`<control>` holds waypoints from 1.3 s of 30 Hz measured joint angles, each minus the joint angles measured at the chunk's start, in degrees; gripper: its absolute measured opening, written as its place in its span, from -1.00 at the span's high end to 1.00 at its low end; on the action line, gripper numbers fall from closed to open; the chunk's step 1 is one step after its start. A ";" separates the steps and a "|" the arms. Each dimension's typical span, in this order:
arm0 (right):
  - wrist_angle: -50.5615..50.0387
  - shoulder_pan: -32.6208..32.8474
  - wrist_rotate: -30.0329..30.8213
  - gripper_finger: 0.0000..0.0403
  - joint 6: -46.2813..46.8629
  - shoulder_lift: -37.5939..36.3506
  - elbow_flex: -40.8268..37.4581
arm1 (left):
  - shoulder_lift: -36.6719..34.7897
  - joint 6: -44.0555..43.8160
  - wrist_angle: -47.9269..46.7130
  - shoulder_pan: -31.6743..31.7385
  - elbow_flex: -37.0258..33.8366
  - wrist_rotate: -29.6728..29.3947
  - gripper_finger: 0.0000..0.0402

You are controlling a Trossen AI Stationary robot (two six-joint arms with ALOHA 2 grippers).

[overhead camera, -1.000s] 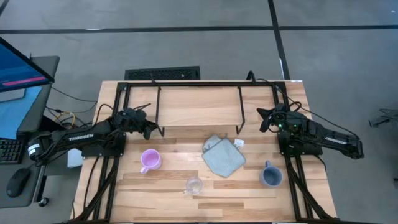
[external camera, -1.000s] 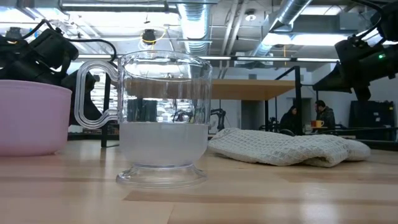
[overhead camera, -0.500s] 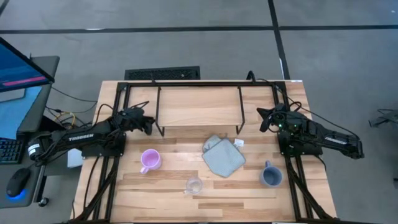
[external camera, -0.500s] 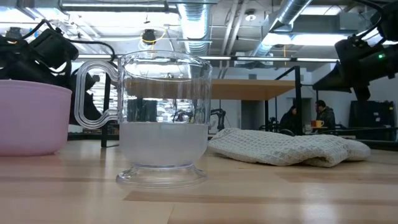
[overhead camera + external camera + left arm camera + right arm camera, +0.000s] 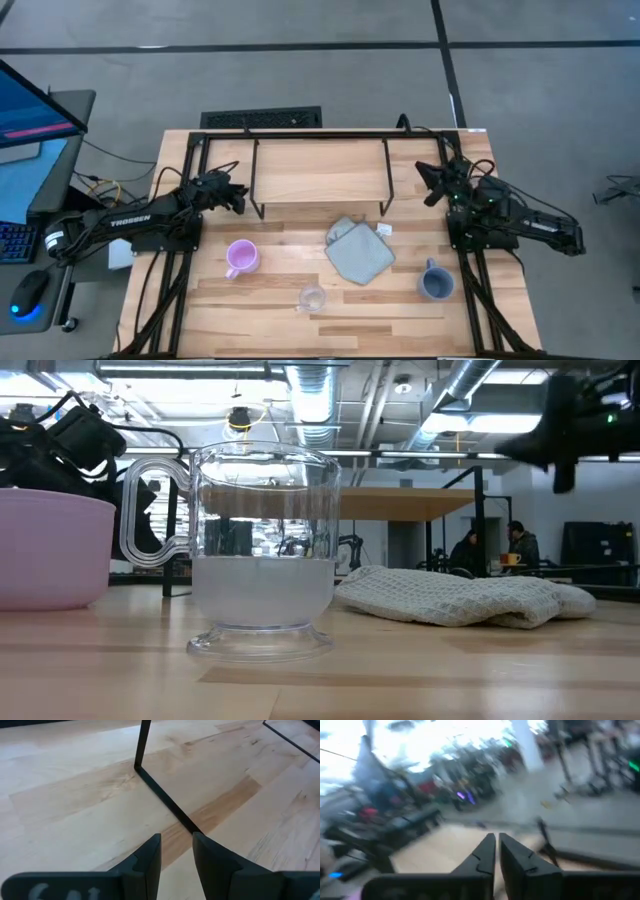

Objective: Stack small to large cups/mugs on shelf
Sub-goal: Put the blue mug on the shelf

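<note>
While the left claw (image 5: 240, 196) has hardly stirred from its place by the shelf's (image 5: 320, 170) left leg, the right claw (image 5: 428, 180) has swung almost straight up over the last half second; in the low view it has risen from a hanging bulk to a dark shape high at the right edge. Both claws carry nothing: the left one's fingers (image 5: 150, 857) stand a little apart, the right one's nearly together. That reads as the right arm only starting to move, with no cup yet taken. All three sit on the counter (image 5: 250, 300), well apart: pink-lilac mug (image 5: 241, 257) at left, clear glass cup (image 5: 312, 296) in front, blue-grey mug (image 5: 436, 281) at right, with the grey-green cloth (image 5: 358, 250) between. Nothing is on the shelf. White lettering on the left arm reads "TROSSEN"
</note>
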 joint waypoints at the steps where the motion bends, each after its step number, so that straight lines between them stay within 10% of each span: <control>1: 2.18 0.00 -1.98 0.69 -1.60 0.00 0.00 | 0.00 0.00 0.00 0.00 0.00 0.00 0.49; 15: 23.45 0.13 -7.47 -0.19 -2.70 0.00 0.07 | 0.00 0.00 -0.04 0.00 -0.01 0.02 0.49; 30: 20.81 0.11 -5.75 -0.24 -4.35 0.07 0.98 | 0.00 0.00 -0.11 0.00 -0.01 0.03 0.49; 39: -2.83 0.11 -5.76 -0.24 -7.55 8.63 17.67 | 0.00 0.00 -0.34 0.01 0.00 -0.02 0.49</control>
